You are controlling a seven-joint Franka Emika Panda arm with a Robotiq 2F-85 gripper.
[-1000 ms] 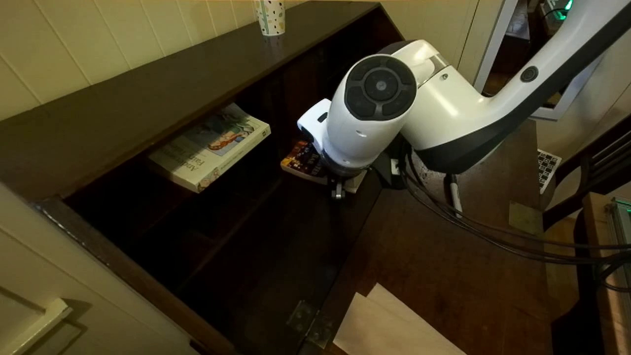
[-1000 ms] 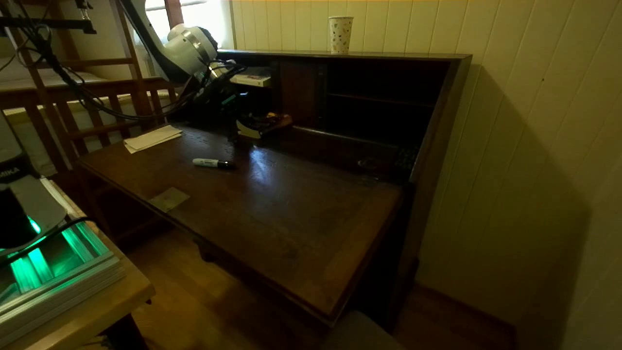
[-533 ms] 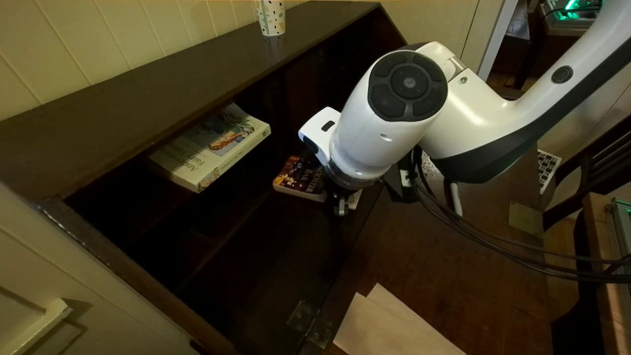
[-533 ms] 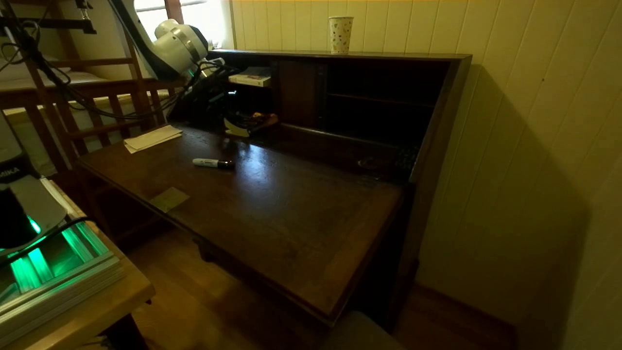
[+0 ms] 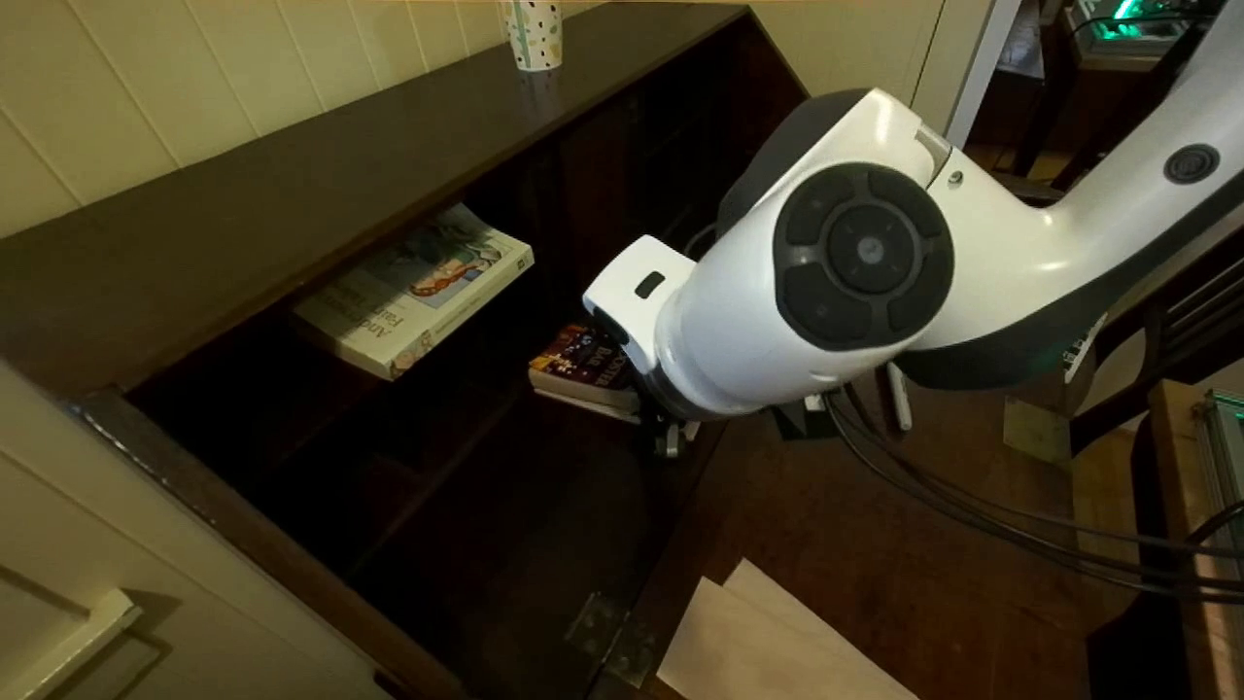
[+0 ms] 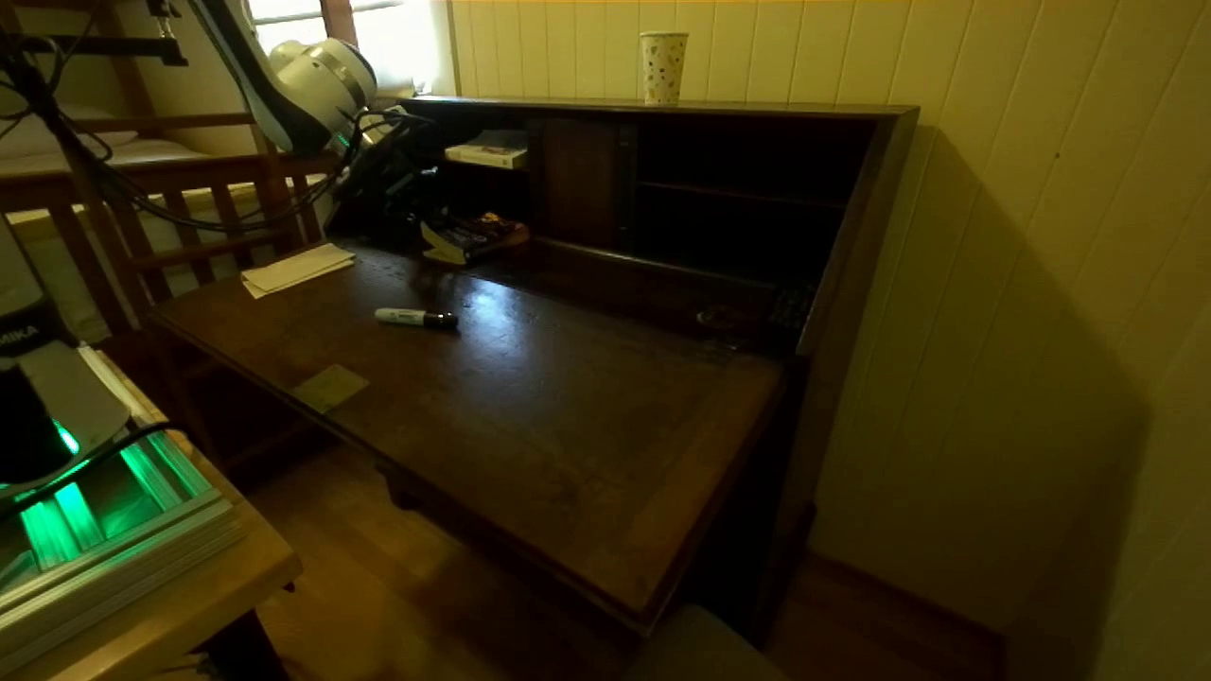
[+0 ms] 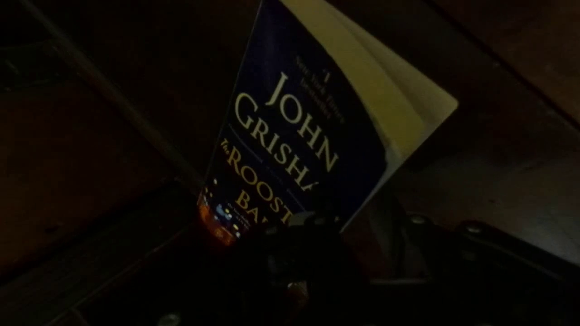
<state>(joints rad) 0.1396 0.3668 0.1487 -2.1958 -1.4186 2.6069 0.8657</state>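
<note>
A dark paperback with yellow lettering (image 7: 290, 117) fills the middle of the wrist view, its pages slightly fanned. My gripper (image 5: 669, 442) is at one edge of this book. In the dim wrist view, a dark finger overlaps the cover and hides part of the title; the second lies beyond the near edge. The jaws look closed on the book, though the contact is in shadow. The same paperback (image 5: 583, 369) shows beside the wrist, low inside the desk's cubby area. It also appears at the desk's back (image 6: 473, 238), partly behind the dark gripper body.
A pale book (image 5: 418, 292) lies on an upper shelf, jutting out. A spotted cup (image 6: 663, 68) stands on the desk's top. On the wooden desktop (image 6: 568, 407) are folded papers (image 6: 298, 270) and a marker (image 6: 414, 318). Cables (image 5: 972, 506) hang from the arm.
Arm and dark paperback have shifted together, toward the lower part of one exterior picture and leftward in the other. The jaws' spacing looks the same. The pale book, cup, papers and marker stay put.
</note>
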